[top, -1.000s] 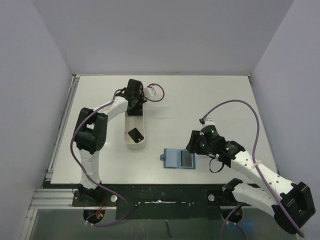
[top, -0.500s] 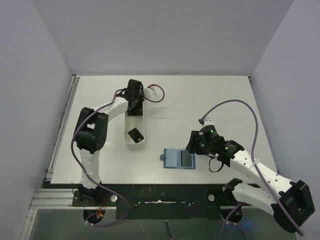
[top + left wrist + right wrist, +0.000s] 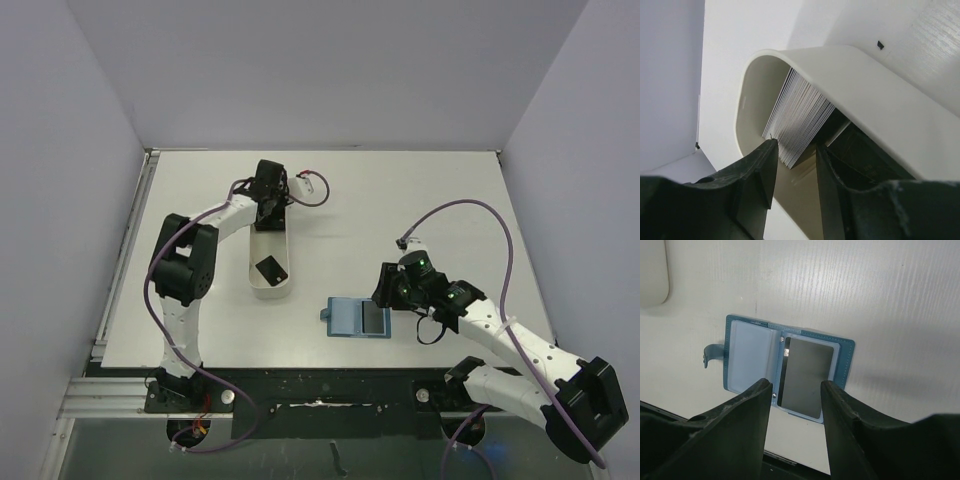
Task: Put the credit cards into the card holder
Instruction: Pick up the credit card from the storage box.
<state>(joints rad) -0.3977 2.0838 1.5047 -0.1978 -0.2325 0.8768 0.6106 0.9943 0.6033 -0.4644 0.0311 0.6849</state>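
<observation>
Nearest you, the holder [image 3: 747,357] lies open and flat on the surface [image 3: 420,200], tab pointing left, with both panels showing. One card [image 3: 805,375] sits on its right panel. It looks tucked in, though you cannot tell from here whether it is fully seated in the sleeve, and the left panel shows no card. Your right end effector [image 3: 795,387] hangs just above that right panel with its fingers apart, gripping nothing and clear of the card. Farther back and to the left is the tray [image 3: 285,285], where a loose card [image 3: 268,268] lies flat near its near end. At the tray's far end, a stack [image 3: 800,115] of many cards stands on edge against the curved wall. Your left end effector [image 3: 796,150] is down inside that end with its fingers spread, one on each side of the stack's near corner, and has not clamped on anything. Judged from this, you are early in the job: one card is in the holder, and the loose card and the whole stack are left to move. The step in hand looks like pulling one card off the stack, and the risk is that the fingers pinch several thin cards at once.
</observation>
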